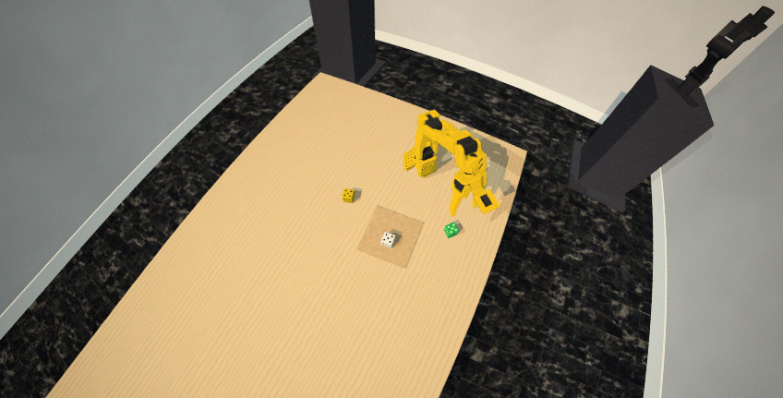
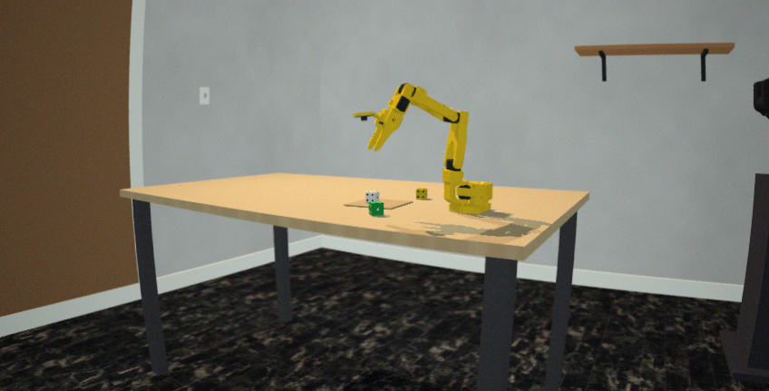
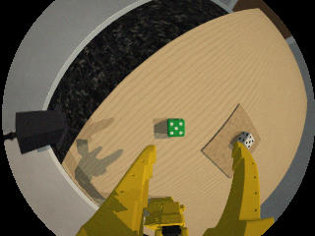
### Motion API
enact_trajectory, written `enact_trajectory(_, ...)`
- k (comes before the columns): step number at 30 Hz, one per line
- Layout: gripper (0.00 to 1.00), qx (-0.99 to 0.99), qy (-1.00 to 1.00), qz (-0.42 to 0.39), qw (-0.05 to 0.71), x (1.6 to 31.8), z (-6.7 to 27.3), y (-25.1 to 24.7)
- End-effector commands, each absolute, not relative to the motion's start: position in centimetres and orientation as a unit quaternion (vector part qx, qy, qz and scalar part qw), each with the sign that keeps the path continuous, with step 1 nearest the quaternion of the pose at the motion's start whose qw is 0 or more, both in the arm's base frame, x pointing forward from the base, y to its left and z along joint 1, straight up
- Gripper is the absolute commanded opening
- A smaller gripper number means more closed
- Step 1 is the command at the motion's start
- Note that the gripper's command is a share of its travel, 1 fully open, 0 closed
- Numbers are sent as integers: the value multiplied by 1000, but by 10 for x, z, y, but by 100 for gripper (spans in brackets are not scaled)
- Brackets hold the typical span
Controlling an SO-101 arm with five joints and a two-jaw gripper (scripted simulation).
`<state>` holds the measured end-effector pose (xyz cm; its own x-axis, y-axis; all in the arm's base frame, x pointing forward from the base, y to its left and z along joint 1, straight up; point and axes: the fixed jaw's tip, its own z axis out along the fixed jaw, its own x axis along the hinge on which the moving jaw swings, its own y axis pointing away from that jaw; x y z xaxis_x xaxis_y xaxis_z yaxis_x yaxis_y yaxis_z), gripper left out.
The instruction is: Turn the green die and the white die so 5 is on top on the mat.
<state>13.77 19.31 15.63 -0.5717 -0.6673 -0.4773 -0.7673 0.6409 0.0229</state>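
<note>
The end effector (image 1: 469, 211) (image 2: 373, 148) (image 3: 195, 147) is being held above the worktop (image 1: 274, 257) (image 2: 242, 192) (image 3: 197, 74) (its fingers apart), while the green die (image 1: 451, 229) (image 2: 375, 208) (image 3: 176, 128) is being supported beside the mat (image 1: 406, 229) (image 2: 396, 204) (image 3: 221, 143), and the white die (image 1: 388, 239) (image 2: 372, 196) (image 3: 246, 141) is being carried on it.

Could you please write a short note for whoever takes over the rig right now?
Gripper: open, nothing held, above the table.
Green die: on the table beside the mat, 5 seemingly up.
White die: on the mat, 5 seemingly up.
Yellow die: on the table, off the mat.
Done: the white die looks right as it lies.
Left: bring the green die fully onto the mat with 5 up, let go, move the arm away; leave the yellow die alone.
</note>
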Motion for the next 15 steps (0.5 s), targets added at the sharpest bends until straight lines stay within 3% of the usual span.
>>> enact_trajectory(1,35,-405,877,122,228,136,165,194)
enact_trajectory(15,35,-409,884,108,201,138,152,196)
